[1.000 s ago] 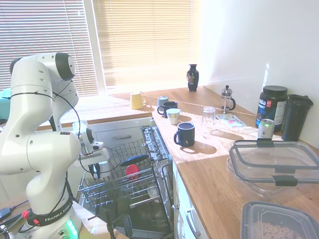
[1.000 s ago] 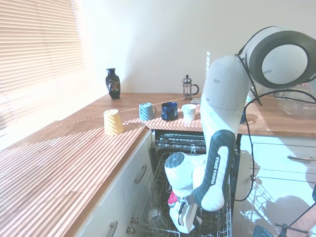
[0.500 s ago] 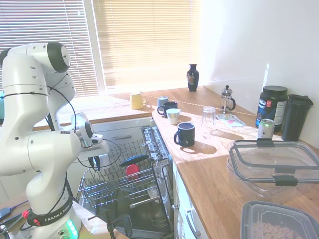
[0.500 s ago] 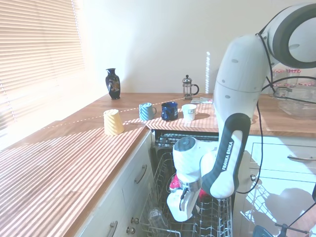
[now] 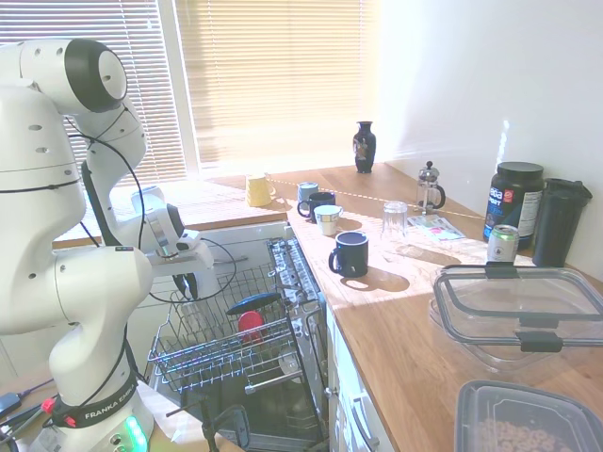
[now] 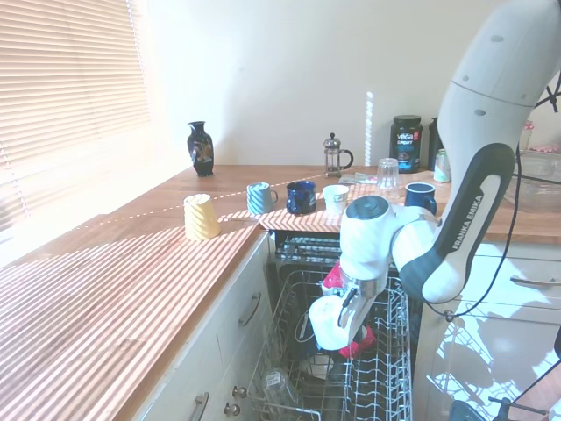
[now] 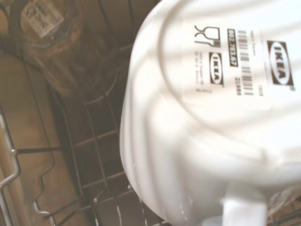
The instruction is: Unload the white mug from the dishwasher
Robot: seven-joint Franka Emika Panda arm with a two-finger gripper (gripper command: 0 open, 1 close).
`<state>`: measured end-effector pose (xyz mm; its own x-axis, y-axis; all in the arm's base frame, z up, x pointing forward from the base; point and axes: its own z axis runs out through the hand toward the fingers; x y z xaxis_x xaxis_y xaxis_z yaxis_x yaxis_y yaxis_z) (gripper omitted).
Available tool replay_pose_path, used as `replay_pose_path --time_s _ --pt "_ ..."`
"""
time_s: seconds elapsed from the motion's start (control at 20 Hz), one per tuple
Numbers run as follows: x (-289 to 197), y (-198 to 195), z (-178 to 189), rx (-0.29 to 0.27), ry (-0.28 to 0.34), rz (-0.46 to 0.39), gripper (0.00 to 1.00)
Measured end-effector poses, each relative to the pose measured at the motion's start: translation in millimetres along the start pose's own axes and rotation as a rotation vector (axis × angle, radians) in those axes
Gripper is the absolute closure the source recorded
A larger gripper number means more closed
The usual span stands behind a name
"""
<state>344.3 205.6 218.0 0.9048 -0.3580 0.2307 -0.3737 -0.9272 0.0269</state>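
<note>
Along the worktop (image 5: pixel 415 320) I see a pale yellow mug (image 5: pixel 257 189) upside down near the window edge, then a light blue mug (image 5: pixel 307 191), a dark mug (image 5: pixel 318 203) and a cream cup (image 5: pixel 328 218) close together. A navy mug (image 5: pixel 350 253) and a clear glass (image 5: pixel 395 224) stand further along. A dark vase (image 5: pixel 365 146) and a French press (image 5: pixel 430 188) sit toward the wall edge, with a black tub (image 5: pixel 513 203) beyond.

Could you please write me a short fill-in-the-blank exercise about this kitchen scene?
1. The gripper holds the white mug above the dishwasher's wire ____.
2. The label on the mug's base reads ____.
3. The pale yellow mug stands on the wooden ____.

Missing words: rack; IKEA; counter
</note>
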Motion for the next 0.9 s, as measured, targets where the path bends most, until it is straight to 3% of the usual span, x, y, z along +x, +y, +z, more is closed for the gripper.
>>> replay_pose_path --time_s 0.4,0.9 --pt "44 26 -70 0.066 0.026 0.122 1.0" --pt "129 128 -121 0.118 -0.002 0.224 1.0"
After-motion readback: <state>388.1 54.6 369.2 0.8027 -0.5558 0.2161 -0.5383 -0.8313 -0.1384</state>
